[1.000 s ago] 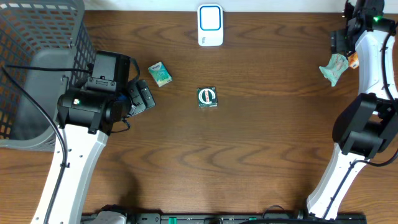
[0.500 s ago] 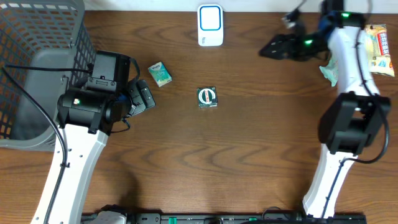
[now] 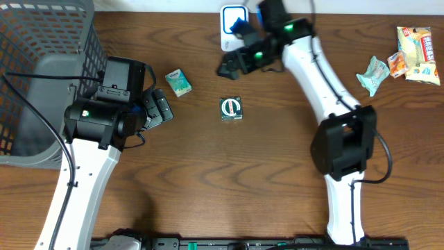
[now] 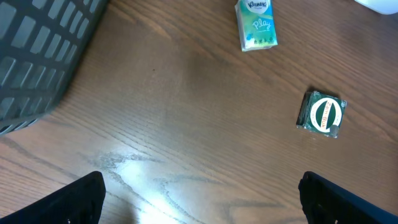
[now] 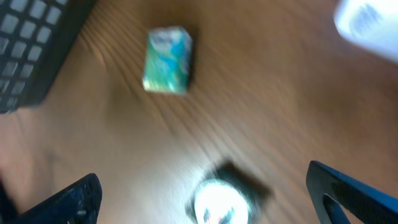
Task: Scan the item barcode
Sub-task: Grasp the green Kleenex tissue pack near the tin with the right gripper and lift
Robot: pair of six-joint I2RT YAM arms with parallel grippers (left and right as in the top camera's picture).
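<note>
A dark green square packet (image 3: 231, 109) with a white round label lies flat mid-table. In the blurred right wrist view the packet (image 5: 227, 196) sits between the wide-apart fingers of my right gripper (image 5: 211, 202), and I cannot tell how high the gripper is above it. From overhead, my right gripper (image 3: 229, 66) hangs open just behind the packet. The white and blue scanner (image 3: 234, 31) stands at the back edge, partly covered by the right arm. My left gripper (image 3: 161, 110) is open and empty, left of the packet (image 4: 321, 115).
A light green tissue pack (image 3: 178, 82) lies just beyond my left gripper. A grey mesh basket (image 3: 41, 42) fills the back left corner. Several snack packets (image 3: 413, 45) lie at the back right.
My right arm has swung from the far right corner leftward across the back of the table, to just behind the green packet. The left arm has not moved.
</note>
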